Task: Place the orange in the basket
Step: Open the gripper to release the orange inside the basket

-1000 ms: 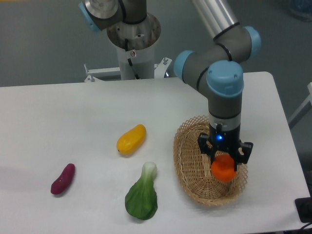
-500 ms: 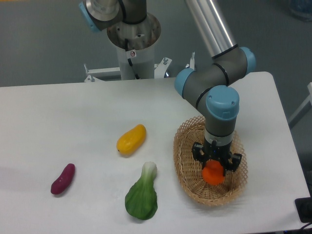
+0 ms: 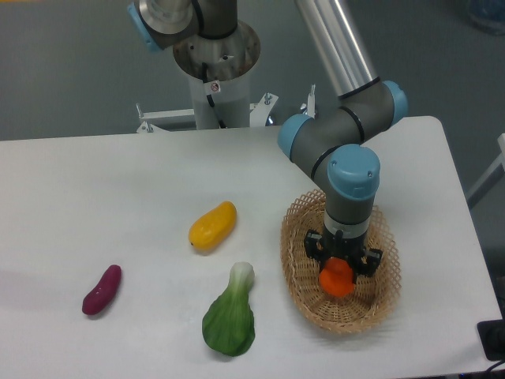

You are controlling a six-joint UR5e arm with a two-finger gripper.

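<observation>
Fingers [image 3: 342,268] clamped on the orange [image 3: 337,279] — low inside the basket [image 3: 304,296].

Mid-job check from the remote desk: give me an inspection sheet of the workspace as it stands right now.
Surface: white table, no spills seen.
Job's things: orange inside the basket, low over its floor; whether it touches the floor cannot be told.
Clutter: yellow mango-like fruit, purple vegetable and green bok choy lie apart on the table, left of the basket.
Grippers: tool points down into the basket, fingers closed on the orange.
Cables: a dark cable at the arm's base pedestal.
Surroundings: grey floor behind the table; a dark object at the lower right edge.
</observation>
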